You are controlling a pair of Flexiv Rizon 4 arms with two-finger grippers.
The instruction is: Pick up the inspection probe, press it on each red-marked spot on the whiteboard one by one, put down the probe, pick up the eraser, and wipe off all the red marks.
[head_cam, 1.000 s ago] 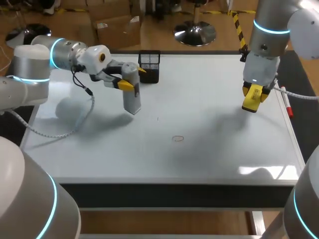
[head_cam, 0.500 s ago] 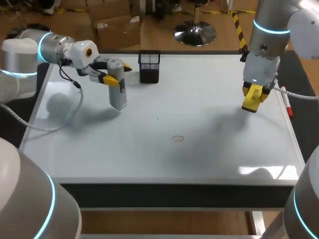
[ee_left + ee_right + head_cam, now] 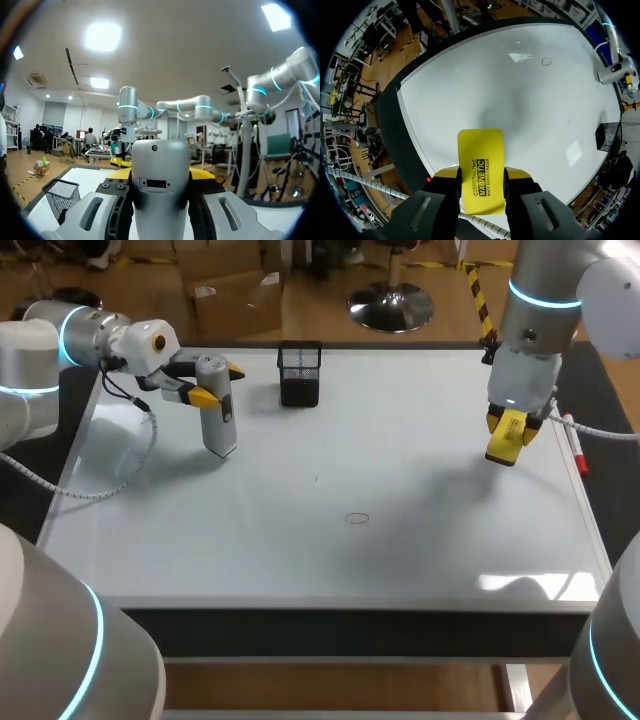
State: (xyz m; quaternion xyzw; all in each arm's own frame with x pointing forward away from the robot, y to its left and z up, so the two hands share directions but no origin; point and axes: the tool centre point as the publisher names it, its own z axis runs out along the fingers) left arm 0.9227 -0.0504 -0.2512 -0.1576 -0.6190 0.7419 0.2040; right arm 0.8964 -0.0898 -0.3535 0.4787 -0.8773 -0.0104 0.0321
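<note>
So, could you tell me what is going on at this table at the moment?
The left gripper is shut on the grey inspection probe, holding it roughly upright at the left rear of the whiteboard, not far from the black mesh basket. The right gripper is shut on the yellow eraser, above the board's right side. A small red mark shows near the board's middle, with neither tool on it.
</note>
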